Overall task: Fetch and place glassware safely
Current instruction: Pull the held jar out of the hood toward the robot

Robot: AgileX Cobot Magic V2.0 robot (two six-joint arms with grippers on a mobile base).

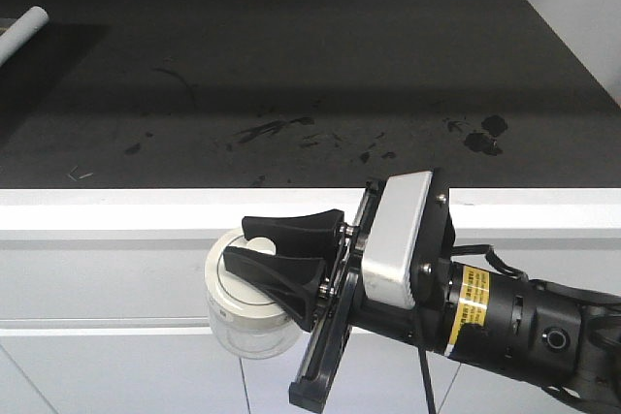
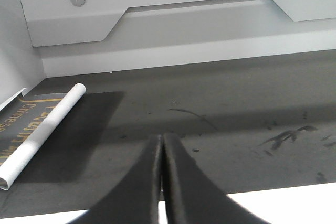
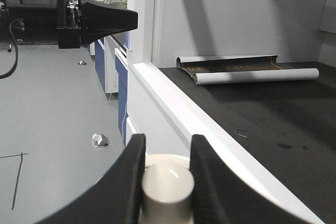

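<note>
The glassware is a small clear jar (image 1: 254, 322) with a cream-white lid and a central knob (image 3: 167, 186). My right gripper (image 1: 243, 242) is shut on the knob and holds the jar in the air, in front of the counter's white front edge (image 1: 146, 210) and above the level of its top. In the right wrist view the two black fingers (image 3: 134, 169) press the knob from both sides. My left gripper (image 2: 161, 139) is shut and empty, in front of the counter. It also shows in the right wrist view (image 3: 107, 18), out to the left.
A rolled sheet of paper (image 2: 42, 132) lies at the counter's left end, also seen in the front view (image 1: 24, 28). White cabinet fronts (image 1: 116, 288) are below the counter. A white wall panel (image 2: 184, 19) backs it. Dark smudges (image 1: 483, 138) mark the top.
</note>
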